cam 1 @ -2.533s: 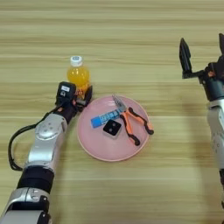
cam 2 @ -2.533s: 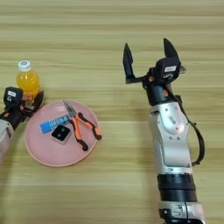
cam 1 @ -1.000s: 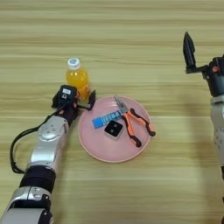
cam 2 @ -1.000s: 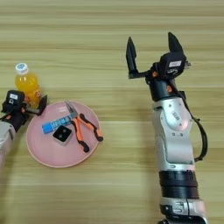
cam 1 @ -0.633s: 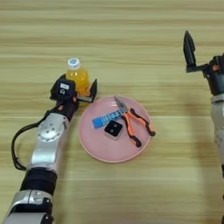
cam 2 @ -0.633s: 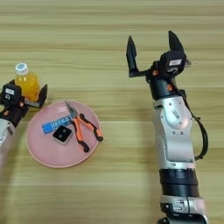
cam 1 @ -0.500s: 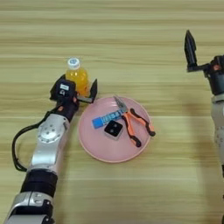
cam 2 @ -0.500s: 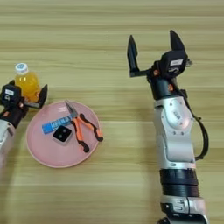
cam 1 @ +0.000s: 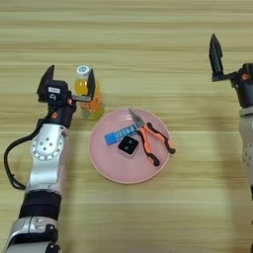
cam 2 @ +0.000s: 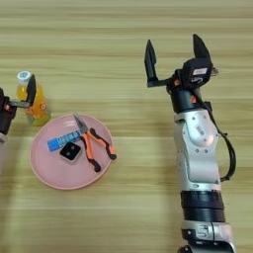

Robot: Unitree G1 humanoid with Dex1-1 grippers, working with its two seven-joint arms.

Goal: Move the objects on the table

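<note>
Left eye view: left gripper [cam 1: 69, 83] has risen, fingers spread wide beside the bottle [cam 1: 88, 99] — orange drink, white cap, upright by the plate [cam 1: 106, 168] — right gripper [cam 2: 173, 55] unchanged, open.

left gripper [cam 1: 69, 85] rose from low beside the bottle [cam 1: 88, 99] to its cap height, fingers now spread wide, one finger against the bottle's front.
</note>
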